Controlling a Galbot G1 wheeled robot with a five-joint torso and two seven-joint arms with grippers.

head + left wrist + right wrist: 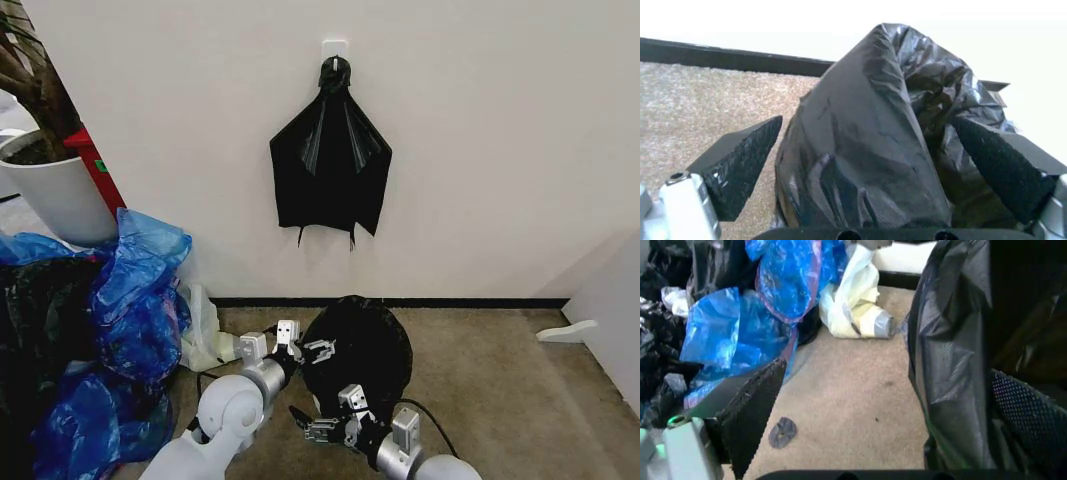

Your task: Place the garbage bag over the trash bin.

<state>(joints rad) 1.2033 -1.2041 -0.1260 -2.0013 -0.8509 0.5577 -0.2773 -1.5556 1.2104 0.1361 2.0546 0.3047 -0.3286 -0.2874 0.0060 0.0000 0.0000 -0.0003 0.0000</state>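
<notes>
The Galbot G1 bends over a garbage bag [362, 345] that sits as a rounded black mound on the carpet [490, 380] just in front of the white wall [480, 130], below a fan-shaped black bunch [330, 160] hanging from a wall hook [334, 48]. The bag appears to be draped over the trash bin, whose dark mesh sides show faintly through the plastic.

The left gripper [300, 350] works at the mound's left flank, and in the left wrist view its 2 ribbed pads [747, 162] stand wide apart with a tall fold of the bag [873, 150] rising between them, not pinched. The right gripper [330, 425] is at the near side; in the right wrist view it is spread wide too, with the bag's wall [953, 370] just inside one pad [1033, 425].

A heap of bright blue plastic bags [130, 300], a pale yellowish bundle [857, 305] and a white planter pot [55, 190] lie to the robot's left.

The film looks thin, glossy and wrinkled, so it is likely light, limp and slippery and could tear if dragged. The raised folds and the hem near the floor look like the best places to take hold.
</notes>
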